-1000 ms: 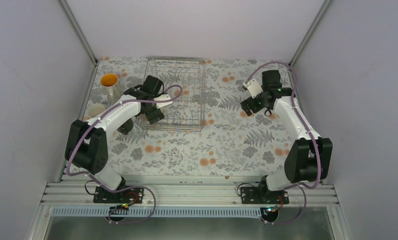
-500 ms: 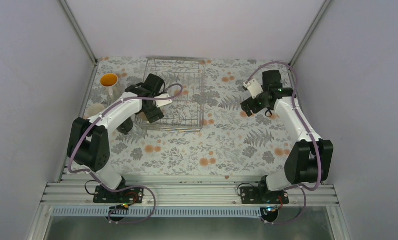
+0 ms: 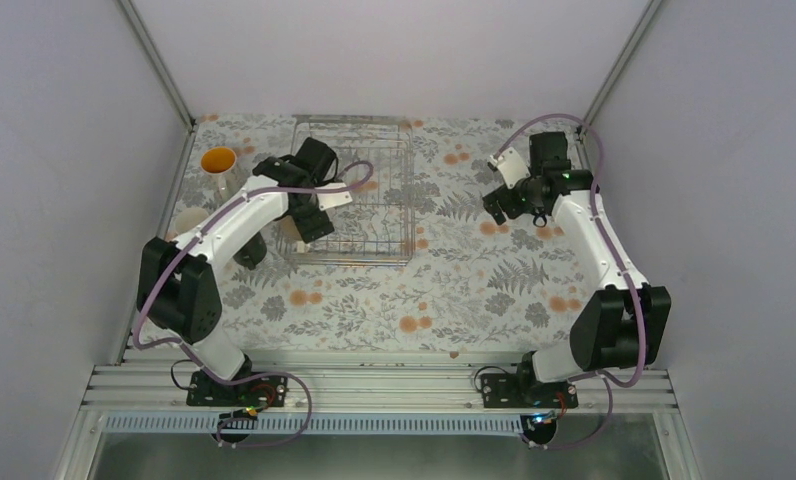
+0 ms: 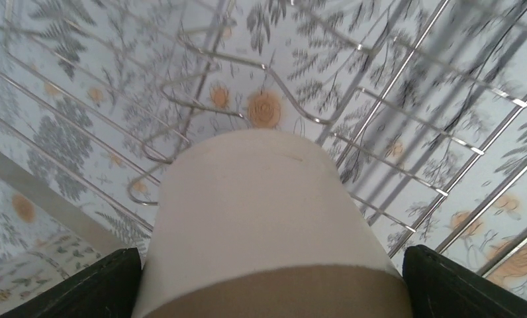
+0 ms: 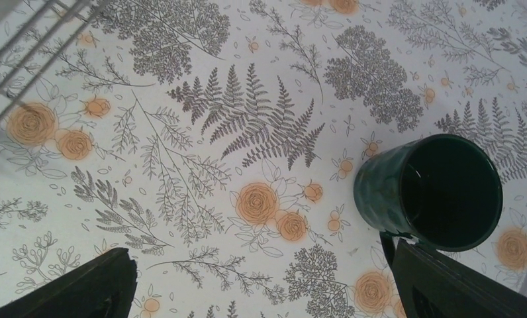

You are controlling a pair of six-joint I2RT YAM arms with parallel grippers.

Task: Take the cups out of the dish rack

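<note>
Along the left edge of your table (image 3: 414, 300), the yellow-orange mug (image 3: 218, 160) stands upright near the far-left corner. The pale mug (image 3: 188, 219) sits nearer you on the same edge, and the black mug (image 3: 251, 252) is just beside it, partly hidden by the left arm. The dish rack (image 3: 354, 118) lies against the far edge, left of centre. Your left gripper (image 4: 277, 285) is over the rack's near-left part, pinching the cream mug (image 4: 267, 205) between its two fingers. The mug's base points at the wire grid, and you cannot tell whether it touches the wires. Toward the far-right corner, your right gripper (image 5: 264, 285) is spread wide with nothing between its fingers. The dark green mug (image 5: 386, 185) stands upright on the tabletop, mouth up — its handle right at that gripper's right finger.
</note>
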